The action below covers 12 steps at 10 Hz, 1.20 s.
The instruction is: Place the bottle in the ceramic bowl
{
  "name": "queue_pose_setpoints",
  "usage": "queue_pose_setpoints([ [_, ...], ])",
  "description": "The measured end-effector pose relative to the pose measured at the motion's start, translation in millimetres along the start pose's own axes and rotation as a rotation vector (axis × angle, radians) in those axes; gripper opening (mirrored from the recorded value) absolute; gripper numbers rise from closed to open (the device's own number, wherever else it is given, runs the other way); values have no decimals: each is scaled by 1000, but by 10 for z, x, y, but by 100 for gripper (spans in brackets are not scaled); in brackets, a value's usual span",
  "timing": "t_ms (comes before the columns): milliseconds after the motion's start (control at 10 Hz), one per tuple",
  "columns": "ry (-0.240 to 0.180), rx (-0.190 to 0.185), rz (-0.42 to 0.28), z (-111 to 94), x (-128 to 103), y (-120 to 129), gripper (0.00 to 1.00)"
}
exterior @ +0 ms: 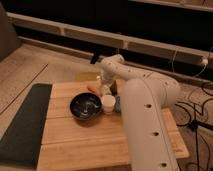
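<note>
The ceramic bowl (pixel 86 107) is round, glossy and black, and sits on the wooden table (pixel 75 145) left of centre. My white arm reaches in from the lower right and bends down behind the bowl. The gripper (pixel 105 84) hangs just beyond the bowl's back right rim. A slim whitish shape, which seems to be the bottle (pixel 104 91), shows at the gripper's end, above the table and behind a short cream cup (pixel 108 104). I cannot tell whether the gripper holds it. The arm hides part of the table's right side.
A blue-grey pad (pixel 118 104) lies right of the cup. A small orange thing (pixel 92 88) lies behind the bowl. A dark mat (pixel 25 122) runs along the table's left side. Cables (pixel 200 112) lie on the floor at right.
</note>
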Motion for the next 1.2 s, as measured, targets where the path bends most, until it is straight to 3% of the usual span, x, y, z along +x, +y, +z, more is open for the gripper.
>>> queue_pose_setpoints([
  [400, -65, 0, 14, -235, -193, 26, 0],
  [600, -138, -8, 5, -533, -383, 116, 0],
  [800, -182, -23, -29, -791, -419, 332, 0],
  [1000, -195, -52, -69, -916, -342, 591, 0],
  [1200, -172, -98, -116, -894, -181, 889, 0],
])
